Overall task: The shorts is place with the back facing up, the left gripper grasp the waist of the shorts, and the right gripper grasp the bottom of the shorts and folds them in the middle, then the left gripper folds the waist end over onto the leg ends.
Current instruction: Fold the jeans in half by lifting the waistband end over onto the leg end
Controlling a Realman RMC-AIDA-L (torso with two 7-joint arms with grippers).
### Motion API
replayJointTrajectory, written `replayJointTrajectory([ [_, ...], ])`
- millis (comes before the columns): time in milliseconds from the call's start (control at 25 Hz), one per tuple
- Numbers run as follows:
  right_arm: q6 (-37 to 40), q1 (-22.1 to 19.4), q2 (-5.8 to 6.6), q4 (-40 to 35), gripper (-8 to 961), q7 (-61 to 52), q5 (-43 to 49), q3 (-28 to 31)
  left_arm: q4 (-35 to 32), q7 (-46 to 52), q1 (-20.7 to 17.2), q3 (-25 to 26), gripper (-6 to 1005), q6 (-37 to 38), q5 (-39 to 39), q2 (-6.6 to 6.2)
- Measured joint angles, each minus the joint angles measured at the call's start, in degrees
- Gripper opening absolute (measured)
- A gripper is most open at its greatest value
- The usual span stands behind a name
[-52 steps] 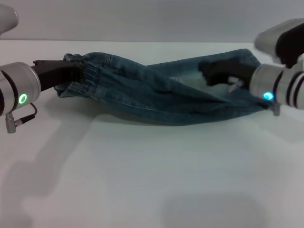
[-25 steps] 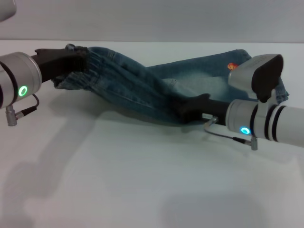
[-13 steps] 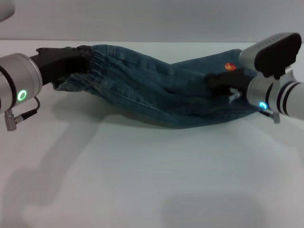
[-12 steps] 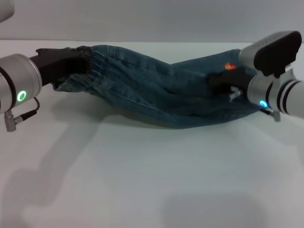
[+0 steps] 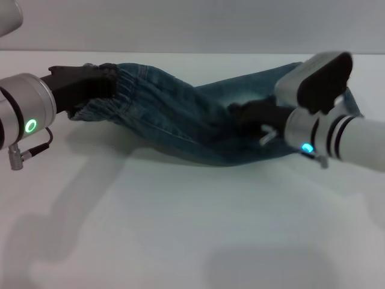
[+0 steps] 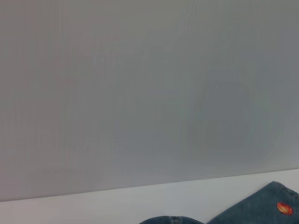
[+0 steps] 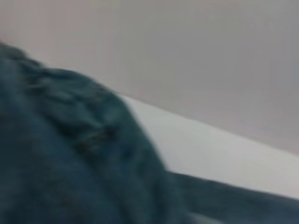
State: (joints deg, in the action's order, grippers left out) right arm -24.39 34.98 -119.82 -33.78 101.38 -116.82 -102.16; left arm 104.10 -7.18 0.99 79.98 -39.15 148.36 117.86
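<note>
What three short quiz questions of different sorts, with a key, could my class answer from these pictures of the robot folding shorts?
1. True or false: the left claw is at the waist of the shorts.
2. Multiple choice: the table is A) white B) black C) red.
3. Fill in: the right claw is over the ____ shorts.

Key: 1 true; 2 A; 3 blue.

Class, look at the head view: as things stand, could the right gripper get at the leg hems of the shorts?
Probably yes. The right gripper sits over the leg end of the shorts, with the hems just behind its own wrist. Nothing else lies between; the left gripper is far off at the waist. It would need to draw back.
</note>
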Motion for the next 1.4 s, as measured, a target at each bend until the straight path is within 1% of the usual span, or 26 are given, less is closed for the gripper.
replayJointTrajectory([
  [40,0.0,-0.6,0.01,-0.8,15,0.0,-1.8,-1.9,0.0,0.0,0.1,0.0,18,0.0,0.0,0.0],
  [120,-0.1,-2.2,0.09,-2.7,16,-0.1,-3.3,-3.8,0.2,-0.3,0.1,0.0,18,0.0,0.0,0.0],
  [200,-0.6,-3.3,0.09,-4.0,16,-0.5,-3.5,-4.9,0.6,-0.4,0.1,-0.1,19,0.1,0.0,0.0],
  [360,-3.1,-4.2,0.24,-4.4,17,-2.3,-3.6,-5.8,1.9,-0.4,0.2,-0.2,19,0.2,0.0,0.0],
  [560,-5.6,-5.4,0.36,-5.7,18,-2.6,-3.6,-5.7,1.4,-0.4,0.8,-0.2,19,0.2,0.1,0.1],
  [720,-5.0,-6.2,0.17,-6.8,19,-2.1,-3.9,-5.4,0.7,-0.4,1.3,-0.2,19,0.4,0.2,0.17],
  [880,-2.2,-6.6,0.44,-7.1,20,-1.3,-4.1,-2.9,0.5,-0.3,1.4,0.0,19,0.5,0.2,0.13],
  [1000,-2.7,-7.3,0.74,-7.6,21,-1.1,-4.0,-0.4,0.2,-0.4,1.3,0.1,19,0.5,0.3,0.11],
  [1080,-4.0,-8.8,0.84,-9.3,21,-1.1,-3.9,0.2,-0.4,-0.4,1.4,0.3,18,0.5,0.4,0.1],
  [1200,-5.5,-10.5,0.82,-11.1,22,-1.1,-3.9,0.2,-1.2,-0.4,1.6,0.3,18,0.7,0.4,0.09],
  [1400,-8.2,-11.3,0.48,-11.5,23,-1.5,-4.1,-1.5,-1.8,-0.4,1.7,0.4,18,1.7,0.4,0.02],
])
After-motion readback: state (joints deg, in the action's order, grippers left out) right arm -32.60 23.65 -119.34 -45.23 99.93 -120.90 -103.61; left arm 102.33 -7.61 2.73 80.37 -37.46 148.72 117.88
